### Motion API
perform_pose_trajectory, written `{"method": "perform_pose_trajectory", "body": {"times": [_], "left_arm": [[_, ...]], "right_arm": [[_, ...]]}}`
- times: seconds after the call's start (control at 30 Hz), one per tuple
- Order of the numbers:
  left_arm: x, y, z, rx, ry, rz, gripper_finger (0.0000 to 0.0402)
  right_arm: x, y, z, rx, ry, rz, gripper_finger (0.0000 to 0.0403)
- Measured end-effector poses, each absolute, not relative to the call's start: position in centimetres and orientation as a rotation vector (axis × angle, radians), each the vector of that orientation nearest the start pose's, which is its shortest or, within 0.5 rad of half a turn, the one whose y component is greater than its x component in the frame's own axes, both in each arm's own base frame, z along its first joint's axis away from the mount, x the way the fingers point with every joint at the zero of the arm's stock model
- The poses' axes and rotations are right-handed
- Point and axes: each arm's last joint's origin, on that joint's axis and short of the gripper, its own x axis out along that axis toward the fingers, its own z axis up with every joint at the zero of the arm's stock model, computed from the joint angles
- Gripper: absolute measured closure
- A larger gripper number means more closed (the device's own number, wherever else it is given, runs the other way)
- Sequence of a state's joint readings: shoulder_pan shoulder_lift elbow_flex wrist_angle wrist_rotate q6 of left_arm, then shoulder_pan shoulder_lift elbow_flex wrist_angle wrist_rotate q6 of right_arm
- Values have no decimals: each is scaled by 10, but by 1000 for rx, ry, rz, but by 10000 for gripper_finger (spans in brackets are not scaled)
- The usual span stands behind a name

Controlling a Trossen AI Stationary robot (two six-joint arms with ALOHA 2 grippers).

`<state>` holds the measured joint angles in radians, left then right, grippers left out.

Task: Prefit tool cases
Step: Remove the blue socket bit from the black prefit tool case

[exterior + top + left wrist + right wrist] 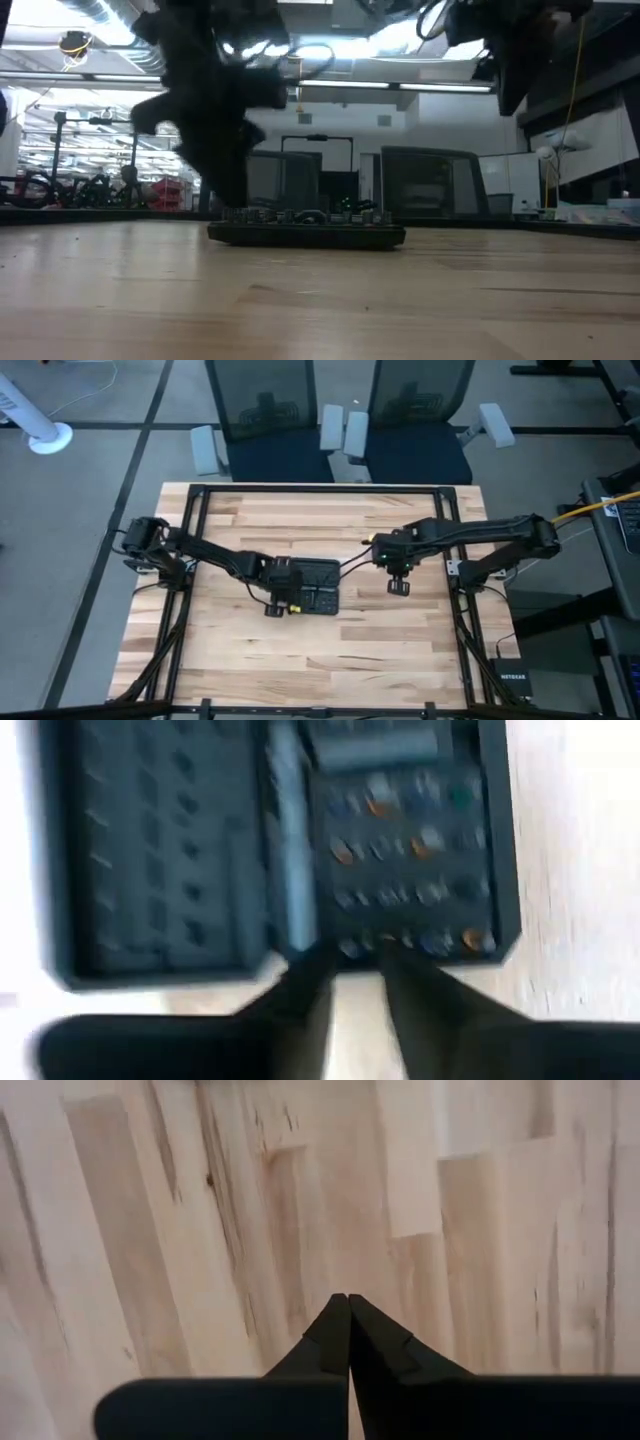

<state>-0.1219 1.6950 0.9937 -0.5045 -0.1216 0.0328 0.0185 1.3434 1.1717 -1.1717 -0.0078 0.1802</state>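
Bare wooden counter (320, 300) fills the foreground of your low view, operator; beyond it the open tool case (306, 233) lies flat, and a blurred dark arm drops to its near-left end.

Up to your high view: your left pincer (283, 607) sits right at the case's (318, 586) left edge, at the corner nearer you, case just beside its tips. Your right pincer (398, 586) hangs over bare counter (300, 660), the case well apart on its left side. A black box marked NETGEAR (512, 680) rests off the counter's right corner.

Left wrist view now: your left pincer (352, 965) shows a narrow gap between its fingers (300, 990), tips just at the case's (280, 850) edge, by the half with coloured bits; whether they're pinching anything, you can't tell.

Right wrist view: your right pincer (347, 1302) is pressed together, tips meeting, nothing between them, only wood grain (300, 1200) ahead.
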Motion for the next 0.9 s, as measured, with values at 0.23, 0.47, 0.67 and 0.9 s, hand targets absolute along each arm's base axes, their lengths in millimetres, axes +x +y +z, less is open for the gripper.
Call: {"method": "perform_pose_trajectory", "body": {"times": [0.23, 0.47, 0.67, 0.9], "left_arm": [[308, -41, 171, 129, 1174, 66, 399], [304, -41, 187, 124, 1135, 17, 401], [307, -43, 172, 166, 1195, -69, 402], [310, -36, 171, 124, 1187, -25, 400]], "right_arm": [[223, 4, 288, 186, 1270, -142, 402], [227, 4, 290, 187, 1218, -117, 402], [236, 5, 293, 178, 1132, -88, 402], [241, 5, 295, 184, 1084, -77, 401]]}}
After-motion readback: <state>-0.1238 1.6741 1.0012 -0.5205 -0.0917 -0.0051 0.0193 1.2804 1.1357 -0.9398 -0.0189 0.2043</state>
